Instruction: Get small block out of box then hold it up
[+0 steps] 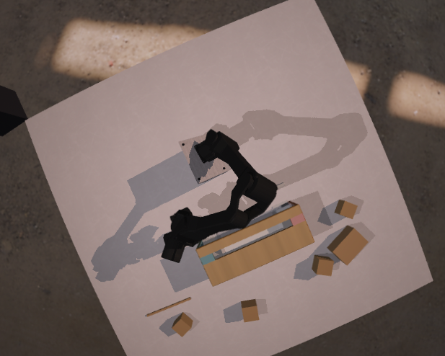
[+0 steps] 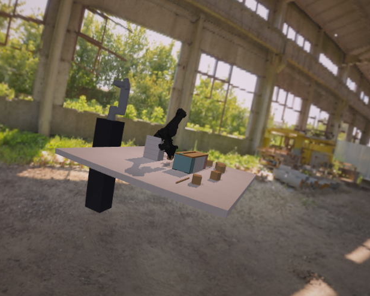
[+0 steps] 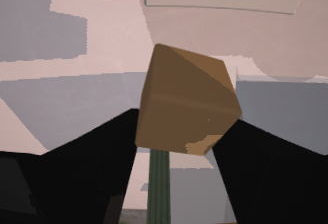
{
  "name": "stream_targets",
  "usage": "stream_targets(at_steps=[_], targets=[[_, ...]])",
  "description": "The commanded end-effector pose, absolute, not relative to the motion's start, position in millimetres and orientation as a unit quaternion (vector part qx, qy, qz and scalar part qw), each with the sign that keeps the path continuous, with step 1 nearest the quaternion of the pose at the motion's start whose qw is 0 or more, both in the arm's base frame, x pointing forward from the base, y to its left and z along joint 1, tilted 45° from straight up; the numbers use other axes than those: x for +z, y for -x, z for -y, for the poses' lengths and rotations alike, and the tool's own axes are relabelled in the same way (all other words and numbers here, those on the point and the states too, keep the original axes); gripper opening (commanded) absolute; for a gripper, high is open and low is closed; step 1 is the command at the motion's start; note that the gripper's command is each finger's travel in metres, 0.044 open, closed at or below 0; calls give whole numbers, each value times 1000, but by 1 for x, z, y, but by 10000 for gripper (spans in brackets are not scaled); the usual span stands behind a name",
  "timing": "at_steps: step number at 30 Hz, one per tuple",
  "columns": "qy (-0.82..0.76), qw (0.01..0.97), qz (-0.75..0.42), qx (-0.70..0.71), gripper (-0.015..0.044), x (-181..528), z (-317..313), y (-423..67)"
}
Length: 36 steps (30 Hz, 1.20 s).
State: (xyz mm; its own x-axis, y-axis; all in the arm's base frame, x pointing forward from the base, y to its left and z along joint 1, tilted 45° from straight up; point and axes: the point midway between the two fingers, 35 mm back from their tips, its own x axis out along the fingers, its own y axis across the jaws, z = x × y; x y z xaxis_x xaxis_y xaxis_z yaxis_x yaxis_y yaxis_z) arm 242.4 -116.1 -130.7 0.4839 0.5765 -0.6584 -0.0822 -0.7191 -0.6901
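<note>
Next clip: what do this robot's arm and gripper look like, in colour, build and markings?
The arm is uniformly matte black, built of chunky, blocky links with rounded joints. No cables, labels or markings show. The gripper has two broad black fingers. It stands on a pale grey square base plate with dark bolt holes.

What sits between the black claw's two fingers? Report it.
In the wrist view, a small brown wooden block sits between the black claw's fingers, clamped, tilted slightly.

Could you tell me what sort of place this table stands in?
It looks like a derelict industrial hall: tall concrete columns, glassless window openings with greenery beyond, and a dirt floor under the table.
</note>
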Motion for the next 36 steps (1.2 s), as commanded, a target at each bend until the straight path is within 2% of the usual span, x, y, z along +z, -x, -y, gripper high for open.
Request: stream_targets(at_steps=[1,25,36], targets=[[789,347,139,488,0,-122,125,-242],[721,462,-66,513,0,-46,167,-206],[718,465,-71,513,0,-44,168,-205]])
